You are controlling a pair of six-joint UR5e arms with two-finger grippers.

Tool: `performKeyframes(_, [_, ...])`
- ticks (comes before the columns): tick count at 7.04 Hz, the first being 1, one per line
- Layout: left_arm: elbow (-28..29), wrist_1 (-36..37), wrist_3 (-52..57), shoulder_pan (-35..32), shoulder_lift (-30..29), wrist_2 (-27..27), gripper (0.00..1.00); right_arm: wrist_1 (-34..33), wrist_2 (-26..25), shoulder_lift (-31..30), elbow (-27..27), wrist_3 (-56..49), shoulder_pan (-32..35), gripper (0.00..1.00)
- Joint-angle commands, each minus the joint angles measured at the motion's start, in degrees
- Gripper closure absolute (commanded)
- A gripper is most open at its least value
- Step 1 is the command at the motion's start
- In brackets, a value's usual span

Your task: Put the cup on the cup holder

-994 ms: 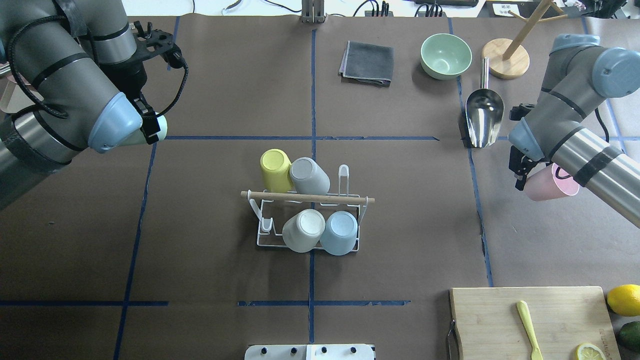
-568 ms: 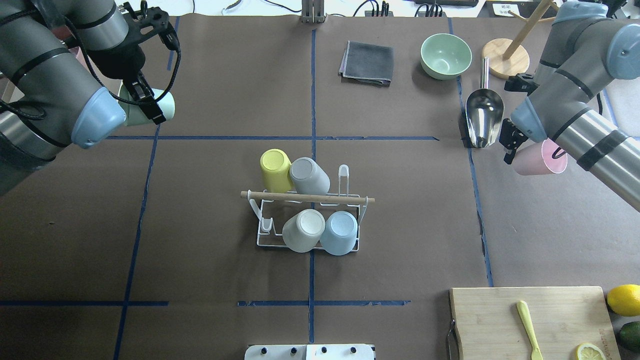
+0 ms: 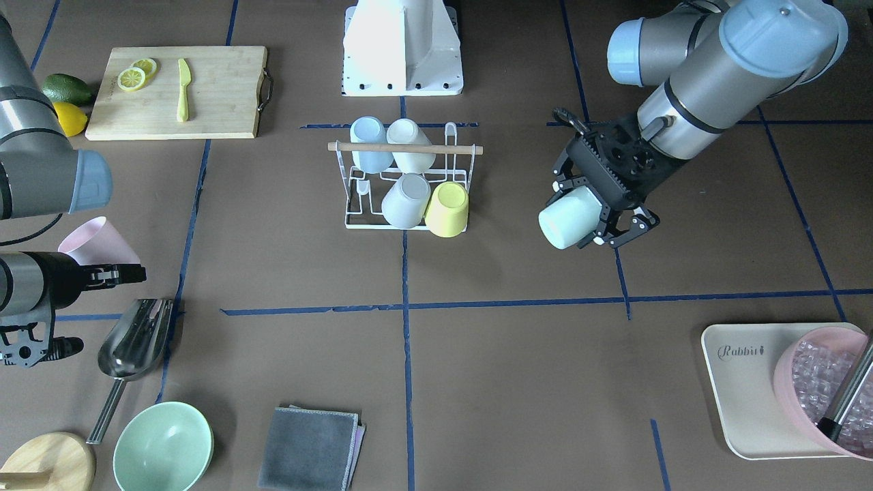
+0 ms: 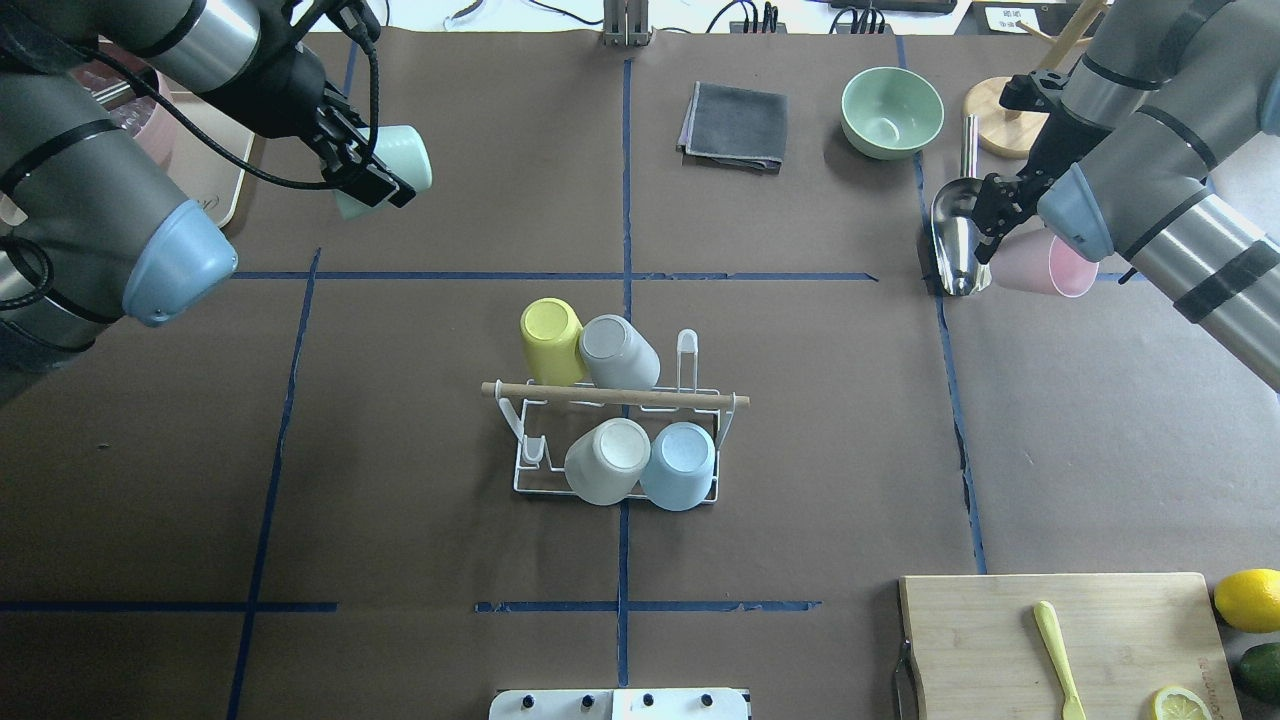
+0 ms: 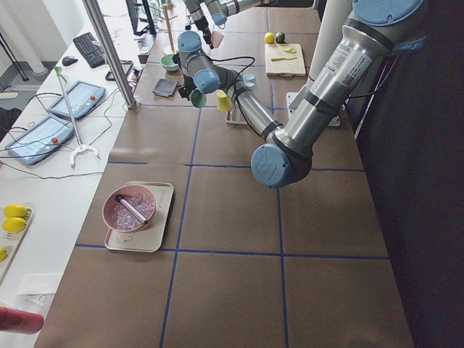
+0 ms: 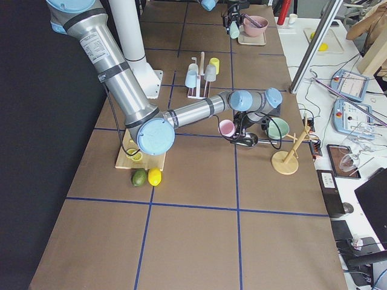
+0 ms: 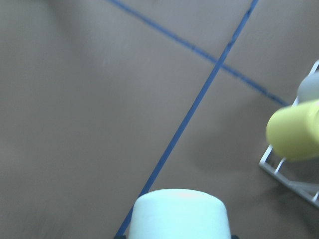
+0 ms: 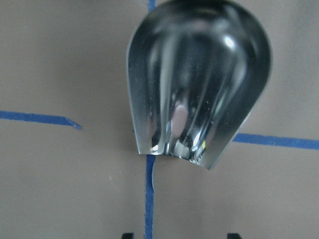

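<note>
a yellow cup (image 4: 551, 340), a grey cup (image 4: 618, 352), an off-white cup (image 4: 607, 460) and a pale blue cup (image 4: 679, 464) sit upturned on the small white wire cup holder with the wooden rod (image 4: 700, 398) mid-table, so i judge the job roughly two thirds done. my left gripper (image 4: 375, 178) is clamped round a mint green cup (image 4: 412, 158), and my right gripper (image 4: 1000, 245) grips a pale pink cup (image 4: 1045, 266) beside the shiny steel scoop (image 4: 958, 235); both cups are in the air, well apart from the holder. what's left, as i read it, is seating both on the two bare prongs.
</note>
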Motion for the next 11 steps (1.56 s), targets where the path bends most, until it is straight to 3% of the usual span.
performKeyframes(1, [-0.4,-12.9,-2.4,3.4,0.1,0.4,0.93,6.8,0.1,0.1,0.1,2.2,-0.2,1.00])
performKeyframes(2, [-0.6,-22.8,-4.4,5.5,3.1,1.2,0.93,9.3,0.3,0.5,0.1,2.3,-0.5,1.00])
performKeyframes(3, [-0.4,-31.8,-9.3,6.9,4.3,1.3,0.94,11.6,3.7,1.7,0.1,2.3,-0.4,1.00])
performKeyframes(4, [-0.9,-35.4,-12.5,7.4,4.4,3.9,0.94,15.4,6.0,2.1,0.3,3.7,-0.8,1.00])
performKeyframes(6, [-5.1,-44.8,-13.3,14.7,8.3,15.7,0.93,20.9,3.3,2.5,-0.4,8.0,-2.6,1.00])
performKeyframes(8, [-7.8,-54.1,-13.3,24.9,11.7,28.9,0.94,34.8,-1.5,2.8,-1.7,6.5,-3.4,1.00])
performKeyframes(10, [-12.4,-63.1,-13.2,33.6,18.6,40.7,0.93,37.6,-1.3,6.2,-2.0,4.6,-3.3,1.00])
performKeyframes(11, [-12.1,-68.8,-12.9,35.3,20.7,43.4,0.93,42.5,-1.2,5.4,-1.6,4.3,-2.9,1.00])
